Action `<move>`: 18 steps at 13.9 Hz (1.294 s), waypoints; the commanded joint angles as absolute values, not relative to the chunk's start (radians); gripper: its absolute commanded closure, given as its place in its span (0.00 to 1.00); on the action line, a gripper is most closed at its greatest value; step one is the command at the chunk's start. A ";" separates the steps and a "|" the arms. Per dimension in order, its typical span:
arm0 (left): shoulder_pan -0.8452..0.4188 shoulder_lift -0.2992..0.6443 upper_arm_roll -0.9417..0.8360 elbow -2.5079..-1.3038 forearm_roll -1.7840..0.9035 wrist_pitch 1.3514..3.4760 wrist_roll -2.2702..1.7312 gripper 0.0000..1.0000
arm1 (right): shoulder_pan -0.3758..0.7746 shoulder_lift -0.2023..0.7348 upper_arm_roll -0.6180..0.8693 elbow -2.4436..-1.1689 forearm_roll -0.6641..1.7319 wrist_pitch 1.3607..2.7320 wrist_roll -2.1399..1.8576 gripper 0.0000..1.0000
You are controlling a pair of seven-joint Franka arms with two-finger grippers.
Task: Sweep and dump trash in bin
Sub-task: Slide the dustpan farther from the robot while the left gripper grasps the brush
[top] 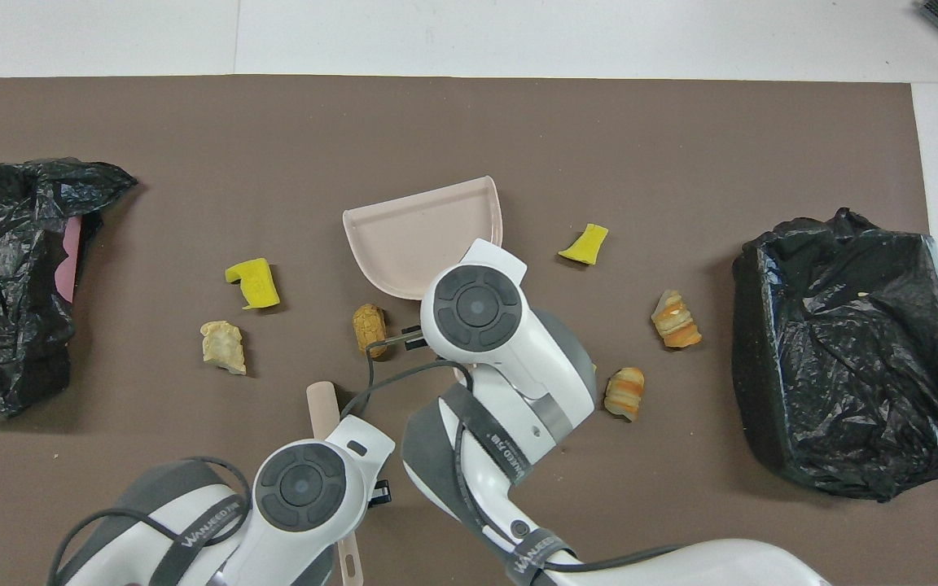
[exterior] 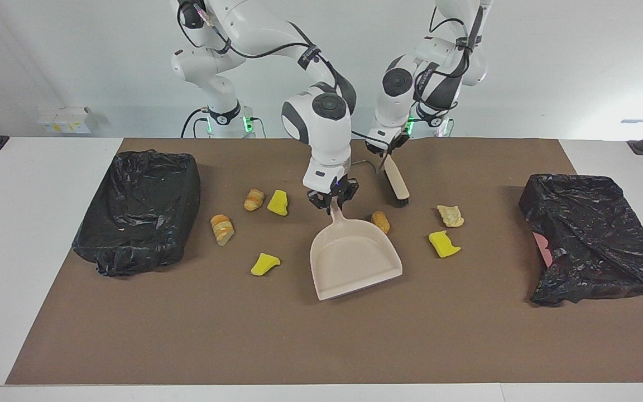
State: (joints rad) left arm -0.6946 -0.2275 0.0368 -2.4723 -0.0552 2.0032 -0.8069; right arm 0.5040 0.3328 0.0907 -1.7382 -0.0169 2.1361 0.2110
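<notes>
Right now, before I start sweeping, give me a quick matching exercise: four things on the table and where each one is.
Things:
1. dustpan
2. brush
3. bin
4. brown pastry lump

Places:
A. at the right arm's end of the table
B. held in the left gripper
C. handle held in the right gripper
D. on the mat beside the dustpan, toward the left arm's end

Pairs: 1-C, 2-B, 3-A, 4-D
</notes>
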 commanded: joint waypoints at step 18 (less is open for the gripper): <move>-0.230 -0.035 0.025 -2.321 -0.021 2.161 -0.244 1.00 | 0.368 0.273 0.095 -1.801 -0.196 1.974 -0.946 1.00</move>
State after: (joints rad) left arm -0.1827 -0.0466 0.0188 -2.3272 -0.0233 2.1414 -0.2532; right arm 0.3852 0.3114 0.0859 -1.7501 -0.1768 1.9786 -0.8929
